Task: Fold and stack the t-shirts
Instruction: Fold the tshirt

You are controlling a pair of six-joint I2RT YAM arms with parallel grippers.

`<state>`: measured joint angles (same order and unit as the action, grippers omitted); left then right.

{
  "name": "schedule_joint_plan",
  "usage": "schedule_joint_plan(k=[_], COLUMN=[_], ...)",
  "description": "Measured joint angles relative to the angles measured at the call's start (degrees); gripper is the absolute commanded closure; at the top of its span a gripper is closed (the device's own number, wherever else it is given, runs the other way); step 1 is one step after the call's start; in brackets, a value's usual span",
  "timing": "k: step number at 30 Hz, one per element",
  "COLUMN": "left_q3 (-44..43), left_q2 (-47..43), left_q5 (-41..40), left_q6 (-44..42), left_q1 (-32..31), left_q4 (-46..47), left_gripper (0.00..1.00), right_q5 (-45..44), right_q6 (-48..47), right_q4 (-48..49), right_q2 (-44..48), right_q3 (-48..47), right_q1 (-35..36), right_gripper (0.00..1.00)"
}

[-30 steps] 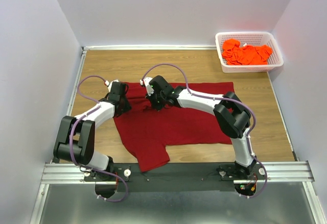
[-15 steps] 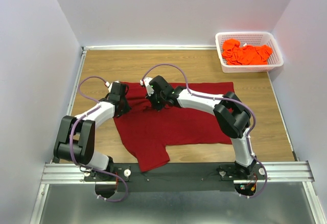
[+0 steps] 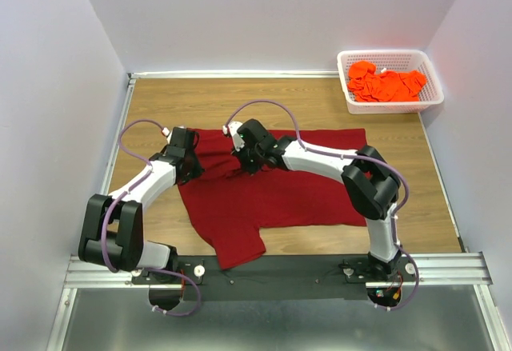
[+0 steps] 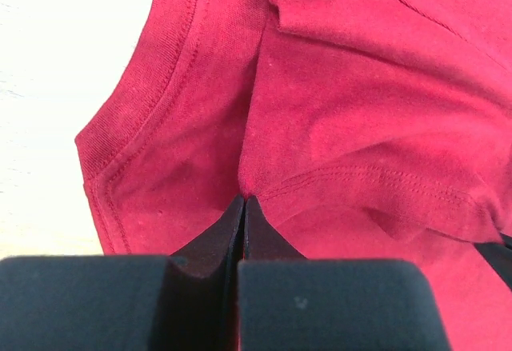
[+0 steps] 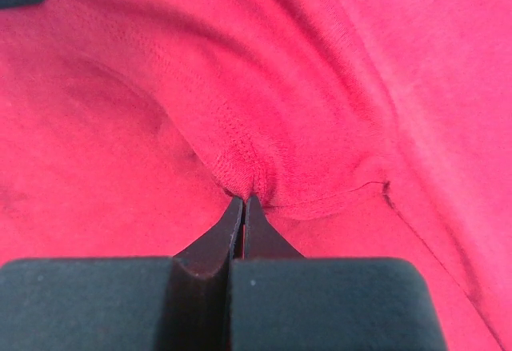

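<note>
On the wooden table (image 3: 200,99), a maroon shirt (image 3: 272,195) lies spread at centre between the two arms. The left gripper (image 4: 242,199) is pinched tight on a fold of the shirt near its 10 o'clock corner. It grips just inside a ribbed, stitched hem that curves along the cloth's edge in the left wrist view, and the jaws meet with only cloth between them. The right gripper (image 5: 242,199), at about 10 to 11 o'clock on the shirt, well in from its far edge, is likewise clamped on a puckered bunch of maroon cloth, with wrinkles fanning out from its tips. The two grippers sit near each other on the shirt's left part, and the cloth between them is rumpled. One sleeve reaches toward 7 o'clock, its end lying over the black base rail (image 3: 280,271). The rest of the shirt lies fairly flat out to 3 o'clock. At the table's 1 o'clock corner, well apart from the arms, a white basket (image 3: 390,53) holds a heap of orange shirts (image 3: 388,85).
</note>
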<state>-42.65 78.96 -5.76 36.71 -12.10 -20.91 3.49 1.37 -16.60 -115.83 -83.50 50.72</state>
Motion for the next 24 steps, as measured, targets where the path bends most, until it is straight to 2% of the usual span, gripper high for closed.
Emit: schedule_joint_plan(k=[13, 24], left_q3=[-0.72, 1.29], left_q2=[-0.39, -6.6], left_q5=[1.55, 2.91], left_q6=[0.02, 1.42], left_q1=[0.0, 0.0], left_q4=[-2.91, -5.75], left_gripper=[0.95, 0.95], right_q5=[-0.81, -0.81], right_q6=[-1.03, -1.07], right_q4=[-0.13, -0.26], right_q2=[3.61, 3.61], right_q3=[3.69, 5.22], right_q1=[0.0, 0.0], right_gripper=[0.98, 0.98])
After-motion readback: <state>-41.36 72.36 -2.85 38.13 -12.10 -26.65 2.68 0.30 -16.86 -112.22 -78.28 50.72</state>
